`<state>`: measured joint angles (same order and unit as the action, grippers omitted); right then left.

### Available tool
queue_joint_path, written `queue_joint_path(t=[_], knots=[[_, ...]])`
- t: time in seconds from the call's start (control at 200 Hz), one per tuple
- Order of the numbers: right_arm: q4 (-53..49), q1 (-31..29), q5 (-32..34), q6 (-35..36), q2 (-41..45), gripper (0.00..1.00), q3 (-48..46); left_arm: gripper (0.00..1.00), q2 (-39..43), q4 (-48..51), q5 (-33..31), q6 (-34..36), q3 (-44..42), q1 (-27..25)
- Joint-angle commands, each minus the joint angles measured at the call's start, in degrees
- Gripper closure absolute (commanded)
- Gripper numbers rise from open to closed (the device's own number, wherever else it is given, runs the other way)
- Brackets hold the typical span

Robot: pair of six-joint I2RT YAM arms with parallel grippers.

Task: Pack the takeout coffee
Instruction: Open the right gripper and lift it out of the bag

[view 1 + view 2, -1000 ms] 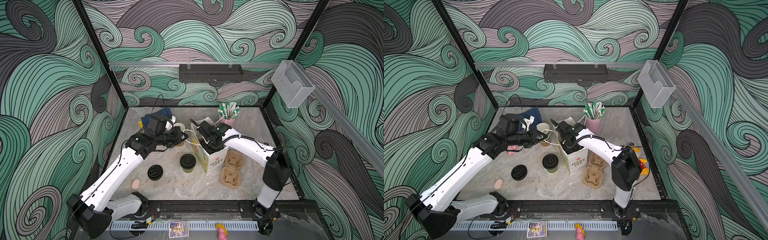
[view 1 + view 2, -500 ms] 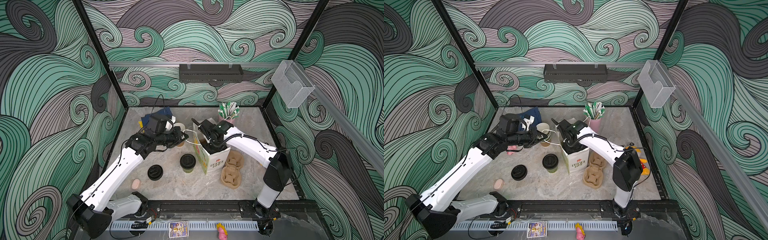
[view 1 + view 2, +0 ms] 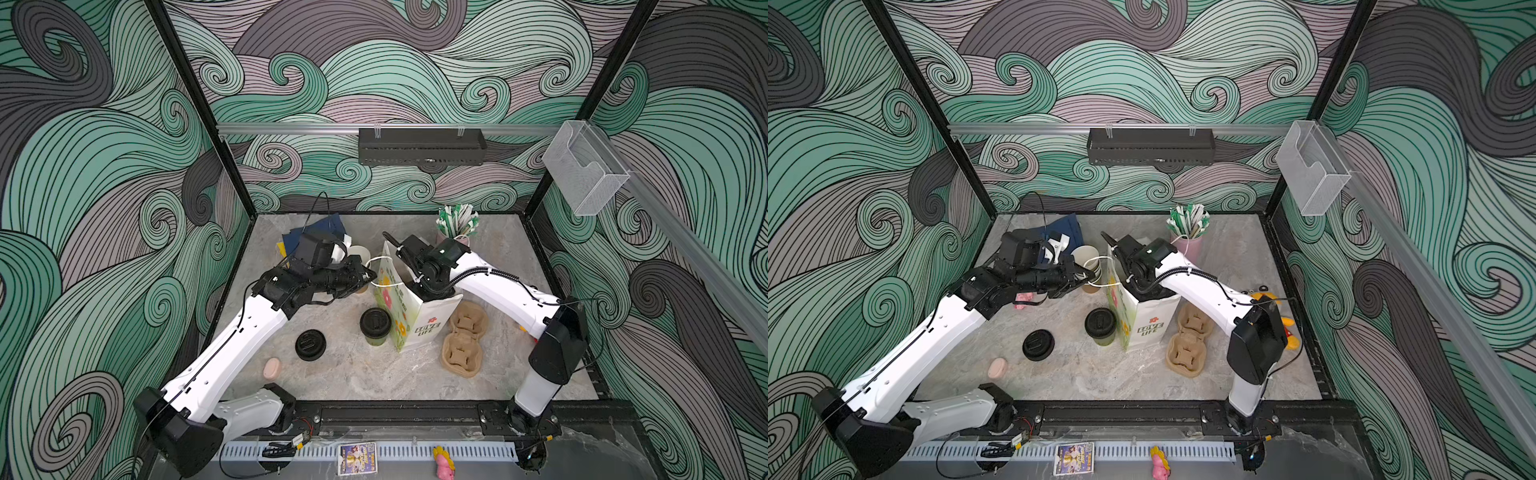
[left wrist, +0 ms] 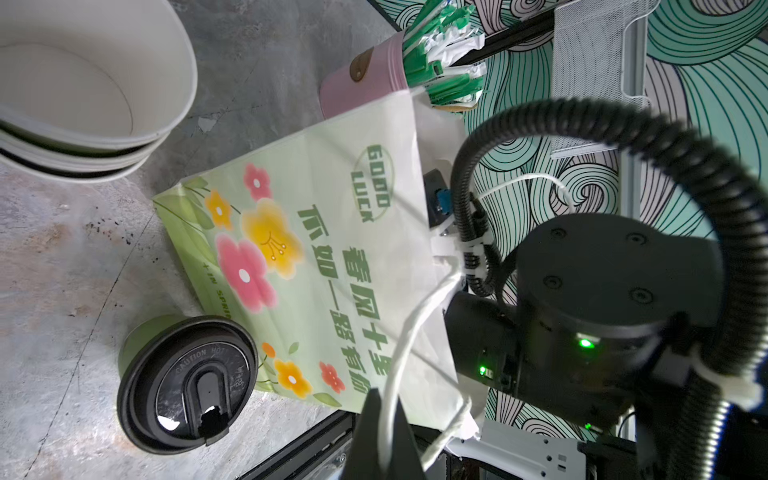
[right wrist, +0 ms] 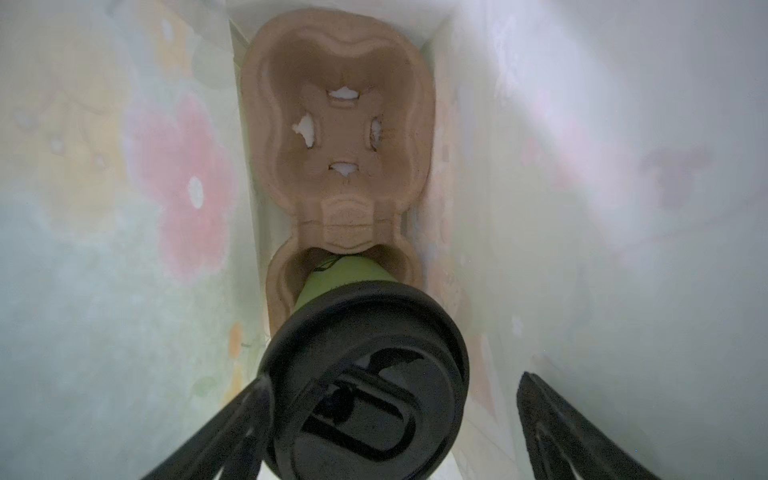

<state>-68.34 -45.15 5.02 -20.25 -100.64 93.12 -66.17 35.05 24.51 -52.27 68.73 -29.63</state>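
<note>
One takeout coffee, an olive-green cup with a black sip lid [image 5: 365, 382], sits in the near pocket of a brown carrier [image 5: 336, 124] inside the flowered paper bag [image 3: 419, 316] [image 3: 1148, 322]. My right gripper [image 5: 390, 378] reaches down into the bag and stands open around that lid, with one finger [image 5: 557, 424] well clear of it. A second lidded cup [image 3: 375, 326] [image 3: 1100, 326] [image 4: 187, 382] stands on the table beside the bag. My left gripper [image 4: 384, 436] [image 3: 370, 274] is shut on the bag's white string handle [image 4: 409, 332].
A loose black lid [image 3: 310, 344] lies front left of the bag, and another brown carrier [image 3: 463, 338] lies on its right. A stack of open cups [image 3: 359, 253] and a pink cup of straws [image 3: 455, 224] stand behind. A pink lump [image 3: 272, 368] lies near the left arm.
The right wrist has shifted slightly over the bag's mouth. The left arm holds still with the handle.
</note>
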Motion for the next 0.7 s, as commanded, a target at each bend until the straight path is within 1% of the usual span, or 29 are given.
queue_joint_path(t=[0.0, 0.14, 0.26, 0.49, 0.64, 0.69], knots=[[-0.3, -0.3, 2.2, -2.4, -0.3, 0.13, 2.3, 1.0, 1.5, 1.5, -0.7, 0.5, 0.0, 0.4], [-0.1, -0.4, 5.0, -6.0, 0.2, 0.24, 2.1, 1.0, 2.8, 2.5, -2.5, 0.4, -0.9, 0.4], [-0.2, -0.8, 5.6, -7.5, -1.1, 0.28, 1.1, 1.0, 3.7, 3.0, -3.8, -0.1, -1.7, 0.4], [0.6, -1.3, 4.2, -6.6, 0.4, 0.28, 5.4, 1.0, 4.0, 4.1, -4.6, -0.1, -2.2, 0.4], [6.2, -1.8, -0.3, -3.7, 5.0, 0.23, 6.8, 1.0, 4.0, 4.1, -4.6, -0.2, -2.7, 0.4], [7.8, -2.3, -0.8, -2.8, 6.6, 0.22, 6.8, 1.0, 4.0, 4.1, -4.6, -0.2, -2.8, 0.4]])
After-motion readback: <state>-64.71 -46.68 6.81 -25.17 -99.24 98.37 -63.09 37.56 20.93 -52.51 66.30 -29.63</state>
